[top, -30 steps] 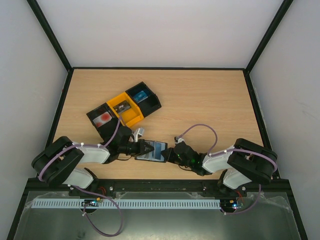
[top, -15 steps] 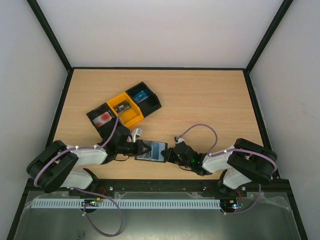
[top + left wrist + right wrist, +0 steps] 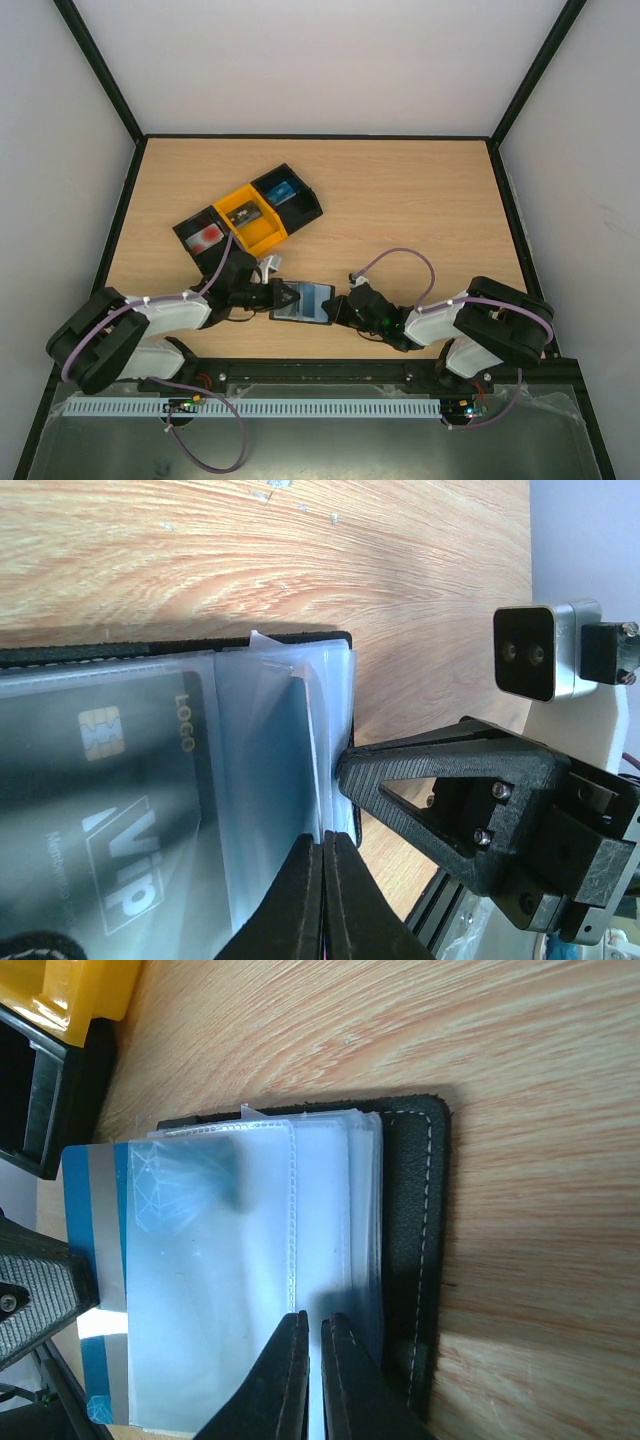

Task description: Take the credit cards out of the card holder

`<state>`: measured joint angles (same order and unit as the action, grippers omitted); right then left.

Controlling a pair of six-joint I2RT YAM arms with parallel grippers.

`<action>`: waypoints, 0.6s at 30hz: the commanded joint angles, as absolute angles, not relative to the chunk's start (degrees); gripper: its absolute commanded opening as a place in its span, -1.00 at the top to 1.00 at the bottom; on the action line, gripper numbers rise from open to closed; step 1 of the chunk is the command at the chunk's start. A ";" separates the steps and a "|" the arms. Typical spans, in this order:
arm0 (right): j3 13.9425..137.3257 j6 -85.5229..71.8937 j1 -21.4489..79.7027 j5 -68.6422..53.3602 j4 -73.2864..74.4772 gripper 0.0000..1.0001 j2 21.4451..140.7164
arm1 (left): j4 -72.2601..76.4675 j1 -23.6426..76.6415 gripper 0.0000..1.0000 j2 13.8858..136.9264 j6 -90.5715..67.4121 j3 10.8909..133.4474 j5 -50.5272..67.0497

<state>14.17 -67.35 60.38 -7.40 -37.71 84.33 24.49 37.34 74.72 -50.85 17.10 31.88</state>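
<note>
I count five cards [image 3: 120, 810], one card holder [image 3: 432, 1260], three bins [image 3: 250, 215]. My left claw [image 3: 322, 845] clamps the blue card [image 3: 100, 1200]; right claw [image 3: 306, 1325] clamps the holder's clear sleeves [image 3: 250, 1260].

so the card holder [image 3: 312, 300] sits on the bench [image 3: 420, 200] near the front edge, left claw [image 3: 289, 297] at its left side, right claw [image 3: 338, 310] at its right (bins [image 3: 250, 215] behind, further left)
</note>
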 commanded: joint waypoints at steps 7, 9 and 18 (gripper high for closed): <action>12.32 -67.50 60.62 -5.45 -30.41 0.85 86.42 | 19.79 35.37 0.95 70.58 -49.09 18.19 30.46; 12.26 -67.50 60.70 -5.47 -30.45 0.86 86.33 | 18.65 34.97 0.95 70.11 -49.04 18.34 29.92; 15.12 -66.01 60.61 -5.36 -27.69 0.84 85.55 | 14.75 33.76 0.95 65.97 -48.50 18.52 30.32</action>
<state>14.76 -67.24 60.38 -7.38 -37.04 84.42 17.23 34.54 68.60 -49.84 17.12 30.81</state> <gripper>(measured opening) 0.077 0.029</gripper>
